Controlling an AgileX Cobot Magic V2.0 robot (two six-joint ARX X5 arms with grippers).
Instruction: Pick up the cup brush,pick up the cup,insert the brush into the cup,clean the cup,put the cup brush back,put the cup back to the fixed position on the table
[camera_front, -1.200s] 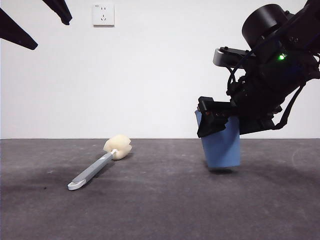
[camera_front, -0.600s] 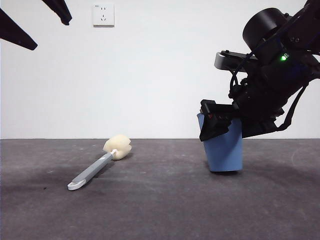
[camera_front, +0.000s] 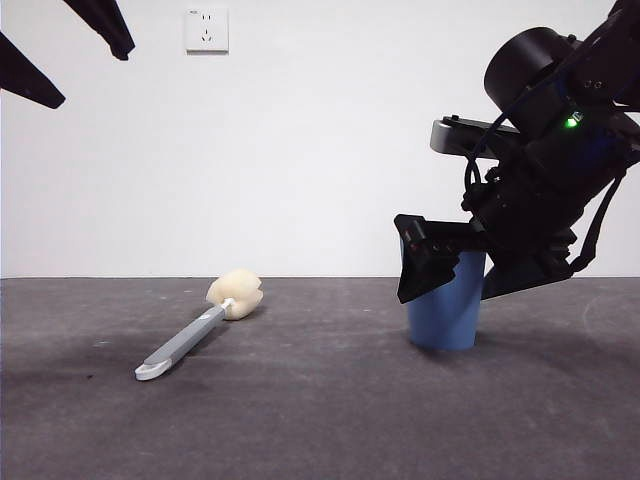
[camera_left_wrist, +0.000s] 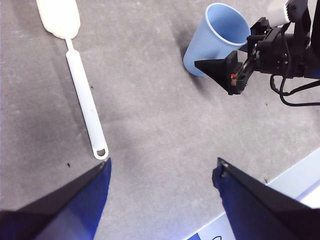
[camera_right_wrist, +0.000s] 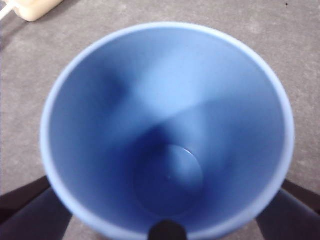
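The blue cup (camera_front: 445, 320) stands upright on the table (camera_front: 320, 420) at the right. My right gripper (camera_front: 440, 265) is around its upper part, a jaw on each side, open. The right wrist view looks straight down into the empty cup (camera_right_wrist: 165, 100), with the right gripper (camera_right_wrist: 165, 182) at its rim. The cup brush (camera_front: 190, 340) lies flat on the table at the left, sponge head to the rear, looped end toward the front. My left gripper (camera_front: 60, 50) hangs high at the top left, open and empty. The left wrist view shows the left gripper (camera_left_wrist: 162, 162) above the brush (camera_left_wrist: 82, 95) and the cup (camera_left_wrist: 215, 35).
A white wall socket (camera_front: 206, 30) is on the back wall. The table's light edge (camera_left_wrist: 290, 185) shows in the left wrist view. The brush's sponge head (camera_right_wrist: 35, 7) shows at a corner of the right wrist view.
The cup came down from a tilted hold just above the table and now stands upright on it. The right gripper's jaws have spread. The left gripper sank slightly. The brush has not moved.
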